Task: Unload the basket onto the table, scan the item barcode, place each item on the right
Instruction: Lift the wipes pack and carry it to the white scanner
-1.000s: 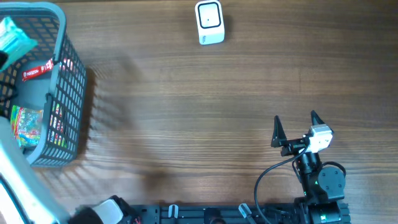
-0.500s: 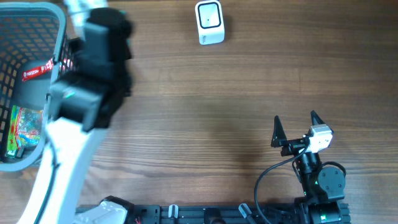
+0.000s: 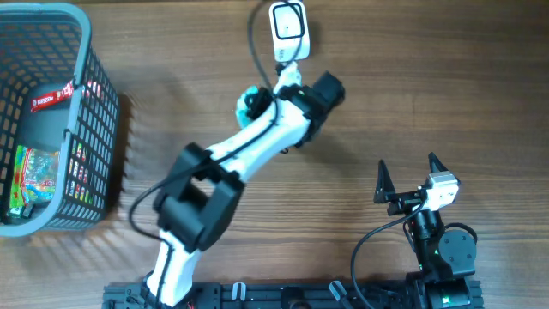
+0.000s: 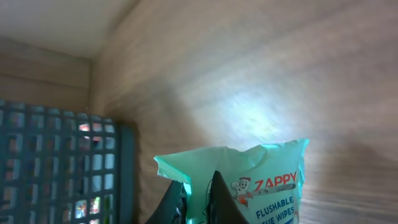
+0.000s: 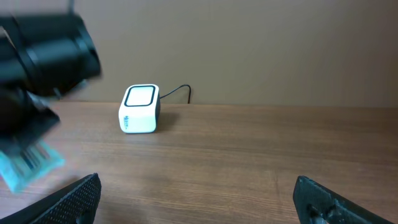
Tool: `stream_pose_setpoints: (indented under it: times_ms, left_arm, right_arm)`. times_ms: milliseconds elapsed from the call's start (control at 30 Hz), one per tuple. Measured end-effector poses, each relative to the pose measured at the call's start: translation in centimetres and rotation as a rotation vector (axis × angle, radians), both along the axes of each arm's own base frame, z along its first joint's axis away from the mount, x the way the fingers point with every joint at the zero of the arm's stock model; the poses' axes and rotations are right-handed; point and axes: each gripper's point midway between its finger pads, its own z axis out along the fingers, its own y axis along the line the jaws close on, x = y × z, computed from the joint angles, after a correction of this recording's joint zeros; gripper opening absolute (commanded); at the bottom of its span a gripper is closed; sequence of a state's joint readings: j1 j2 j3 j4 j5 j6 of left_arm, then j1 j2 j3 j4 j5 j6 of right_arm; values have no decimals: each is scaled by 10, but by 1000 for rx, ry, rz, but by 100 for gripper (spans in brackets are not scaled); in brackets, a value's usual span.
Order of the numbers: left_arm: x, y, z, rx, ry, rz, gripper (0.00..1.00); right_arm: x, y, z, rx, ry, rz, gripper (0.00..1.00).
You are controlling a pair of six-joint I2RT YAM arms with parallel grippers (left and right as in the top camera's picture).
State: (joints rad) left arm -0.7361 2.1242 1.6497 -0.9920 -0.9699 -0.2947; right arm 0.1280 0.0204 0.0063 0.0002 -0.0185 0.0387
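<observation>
Swung from the basket (image 3: 96, 129) toward the scanner (image 3: 289, 31), left jaws clenched the wipes pack (image 4: 261, 177), offering it for scanning; right jaws sat released.

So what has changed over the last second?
The left gripper, shut on the wipes pack, swung from over the basket across the table to near the scanner. The right gripper stayed open and parked; basket and scanner did not move.

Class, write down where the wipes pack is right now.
Overhead, the wipes pack is clamped in the left hand, far centre, just short of the white scanner.
</observation>
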Motion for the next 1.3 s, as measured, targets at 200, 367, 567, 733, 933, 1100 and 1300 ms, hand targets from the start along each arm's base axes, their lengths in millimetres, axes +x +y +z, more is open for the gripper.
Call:
stream_pose_setpoints:
  times_ms: [200,367,567,733,933,1100,1300]
  left_arm:
    - [-26,-48,-33,-54,76,-92,18]
    - [-44,-76,-40,-104,106,-147,11]
    - [-48,-85,-37,-84,103,-182,4]
    - [-22,-58,20,233,-140,-179,4]
    - [4,-8,17,260,-77,-81,4]
    - [25,32,8,195,-54,26,4]
    - [31,55,-7,116,-1,87,4]
  right_arm:
    - [0,0,0,0,0,0,100]
    - [0,0,0,0,0,0,100]
    - [0,0,0,0,0,0,100]
    - [0,0,0,0,0,0,99]
    - [0,0,0,0,0,0,100]
    - [0,0,0,0,0,0,100]
    - [0,0,0,0,0,0,100]
